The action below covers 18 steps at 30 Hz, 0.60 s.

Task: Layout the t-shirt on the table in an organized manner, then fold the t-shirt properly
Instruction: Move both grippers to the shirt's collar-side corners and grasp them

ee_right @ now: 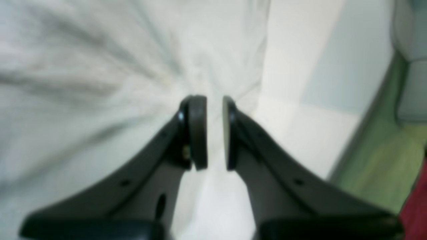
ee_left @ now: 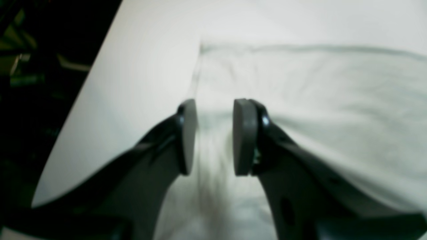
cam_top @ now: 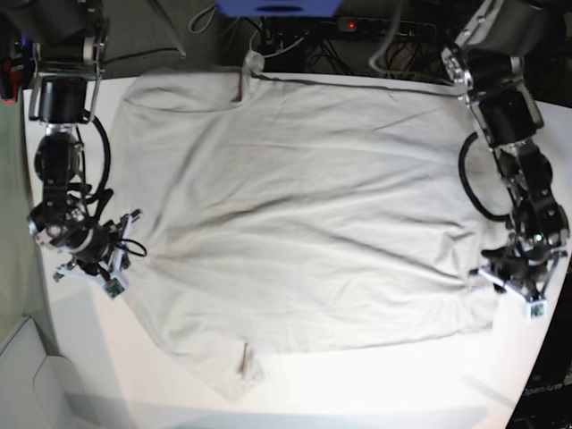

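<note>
The light grey-beige t-shirt [cam_top: 304, 223] lies spread wide over the white table [cam_top: 375, 384], with creases running across it from one gripper to the other. My left gripper [cam_top: 502, 279] is at the shirt's right edge in the base view. In the left wrist view the left gripper [ee_left: 216, 106] is partly open above the t-shirt [ee_left: 317, 100] near its hem corner. My right gripper [cam_top: 125, 246] is at the opposite edge. In its wrist view the right gripper [ee_right: 214, 100] is slightly open above the t-shirt [ee_right: 83, 66], whose wrinkles fan out from the pads.
A power strip and cables [cam_top: 357, 27] run behind the table's far edge. A pale box [cam_top: 36, 384] sits off the near left corner. The table edge [ee_right: 343, 156] drops to green floor [ee_right: 373, 160] beside my right gripper. Bare table [ee_left: 140, 83] lies outside the hem.
</note>
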Available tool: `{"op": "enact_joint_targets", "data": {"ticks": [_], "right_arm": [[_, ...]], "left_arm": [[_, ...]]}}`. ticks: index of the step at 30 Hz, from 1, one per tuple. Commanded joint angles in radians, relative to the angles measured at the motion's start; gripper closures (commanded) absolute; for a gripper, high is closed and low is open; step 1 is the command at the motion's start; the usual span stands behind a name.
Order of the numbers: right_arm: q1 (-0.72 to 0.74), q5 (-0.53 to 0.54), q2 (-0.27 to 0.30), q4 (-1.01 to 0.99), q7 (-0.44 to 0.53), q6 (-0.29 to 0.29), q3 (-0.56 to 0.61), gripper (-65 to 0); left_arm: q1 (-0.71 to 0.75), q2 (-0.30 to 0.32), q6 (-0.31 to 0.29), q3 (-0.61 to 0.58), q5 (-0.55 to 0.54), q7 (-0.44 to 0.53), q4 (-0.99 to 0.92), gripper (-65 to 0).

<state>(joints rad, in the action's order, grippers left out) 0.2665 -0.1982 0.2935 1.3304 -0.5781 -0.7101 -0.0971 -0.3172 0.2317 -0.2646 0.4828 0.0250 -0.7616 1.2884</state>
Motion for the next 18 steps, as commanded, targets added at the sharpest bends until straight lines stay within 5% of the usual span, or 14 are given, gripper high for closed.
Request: {"op": "enact_joint_targets", "data": {"ticks": [1, 6, 11, 15, 18], "right_arm": [[0.003, 0.013, 0.009, 0.06, -0.004, 0.012, -0.005, -7.8], [-0.121, 0.016, -0.017, 0.249, -0.115, 0.012, -0.026, -9.0], [-0.238, 0.03, -0.109, 0.42, -0.148, 0.012, -0.172, -21.0], [-0.312, 0.035, -0.159, 0.492, -0.145, 0.012, -0.215, -29.3], [-0.365, 0.035, -0.19, 0.539, -0.147, 0.012, -0.218, -33.5]], "left_arm": [[0.014, 0.01, -0.005, 0.0, -0.029, -0.012, 0.089, -18.8], [0.272, -0.002, -0.003, 0.0, -0.056, -0.086, 0.426, -19.1], [0.487, -0.064, -0.003, 0.058, -0.06, -0.078, 0.6, -19.8], [0.563, -0.124, -0.023, 0.147, -0.061, -0.069, 0.604, -33.8], [0.617, -0.159, -0.129, 0.235, -0.061, -0.035, 0.603, -52.0]]}}
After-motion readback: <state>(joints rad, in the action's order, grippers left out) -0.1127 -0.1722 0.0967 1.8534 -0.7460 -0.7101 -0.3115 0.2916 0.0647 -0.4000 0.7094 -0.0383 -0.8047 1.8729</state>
